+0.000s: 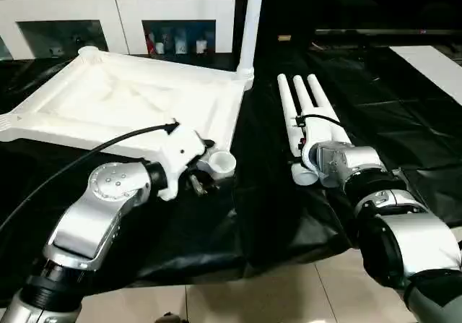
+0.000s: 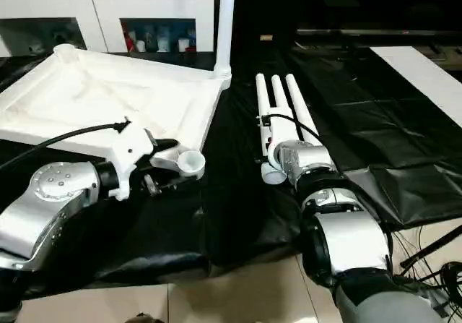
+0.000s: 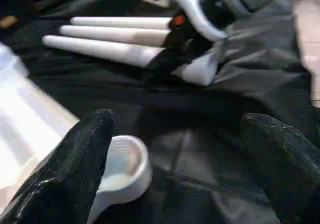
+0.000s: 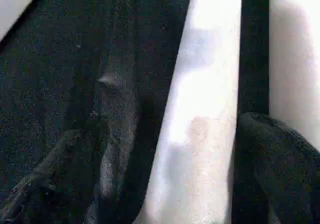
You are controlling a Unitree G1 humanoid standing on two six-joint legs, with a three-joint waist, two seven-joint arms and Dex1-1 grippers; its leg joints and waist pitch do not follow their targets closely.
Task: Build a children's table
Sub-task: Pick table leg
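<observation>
Across the head views, three white legs [image 1: 307, 117] are lying lengthwise away from the robot, the right gripper [image 3: 187, 48] reaching over their near ends. Along the right wrist view, its fingers [image 4: 280, 159] are straddling one leg, unclamped. Beside the tabletop's corner socket [image 3: 125, 164], the left gripper [image 3: 185, 164] is gaping empty.

I'm seeing a black cloth [image 1: 289, 222] covering the work table, a white cabinet [image 1: 115, 9] sitting at eleven o'clock with small bottles [image 1: 177, 42] showing behind its glass, and tiled floor [image 1: 274, 294] lying at six o'clock.
</observation>
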